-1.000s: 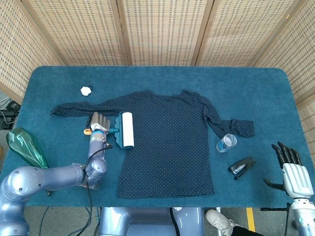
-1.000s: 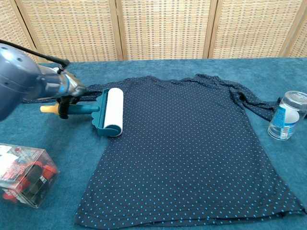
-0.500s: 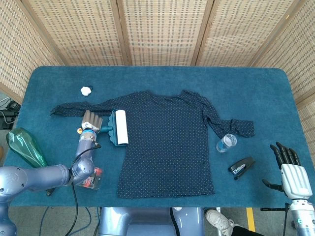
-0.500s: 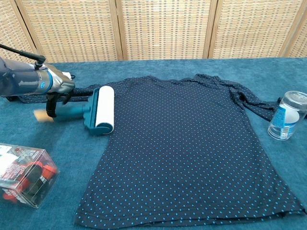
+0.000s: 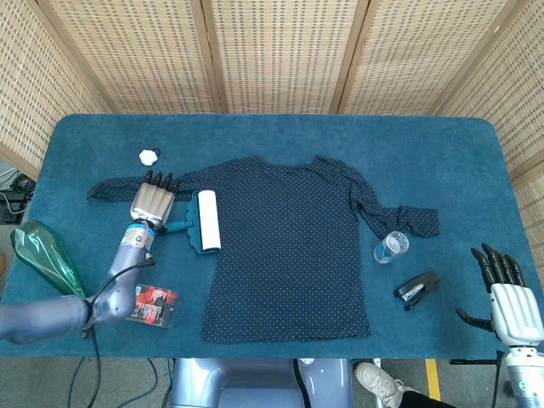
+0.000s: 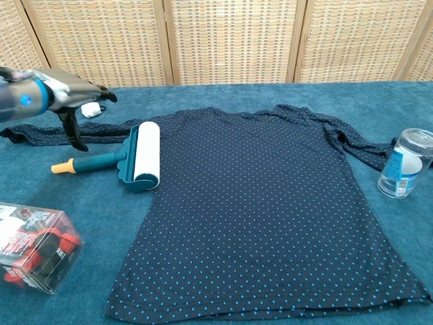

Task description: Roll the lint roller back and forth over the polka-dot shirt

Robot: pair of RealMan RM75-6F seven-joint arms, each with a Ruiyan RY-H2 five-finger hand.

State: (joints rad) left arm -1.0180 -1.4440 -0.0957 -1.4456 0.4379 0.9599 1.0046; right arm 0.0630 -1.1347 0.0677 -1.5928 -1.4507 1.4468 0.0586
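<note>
**Lint roller lies free at the shirt's edge, left robot hand open above its handle**

The lint roller (image 6: 139,160) lies on the blue surface (image 5: 280,136), with its white roll resting on the left edge of the polka-dot shirt (image 6: 257,210) and its teal handle with the orange tip pointing away from the shirt. The shirt is spread flat in the middle of the surface, one sleeve stretched far to the left side.

The left robot hand (image 5: 153,202) is above the handle, its fingers spread and holding nothing; in the chest view it stands clearly apart from the roller. The right robot hand (image 5: 508,299) is at the near right corner, off the surface, fingers apart and also empty.

I judge that the rolling is not in hand at this moment: the roller is let go, either between strokes or at the end of them. If more strokes are wanted, the left robot hand must come down, close around the handle and push the roll to the right, across the dotted cloth.

Around it there are a small clear box with red contents (image 6: 34,247) near the front left, a green object (image 5: 44,255) at the left edge, and a small white thing (image 5: 150,156) behind the sleeve. A clear bottle (image 6: 404,164) and a black stapler (image 5: 416,289) stand on the right, just beside the shirt. The stretched sleeve lies under the left robot hand and could be caught when it comes down.
</note>
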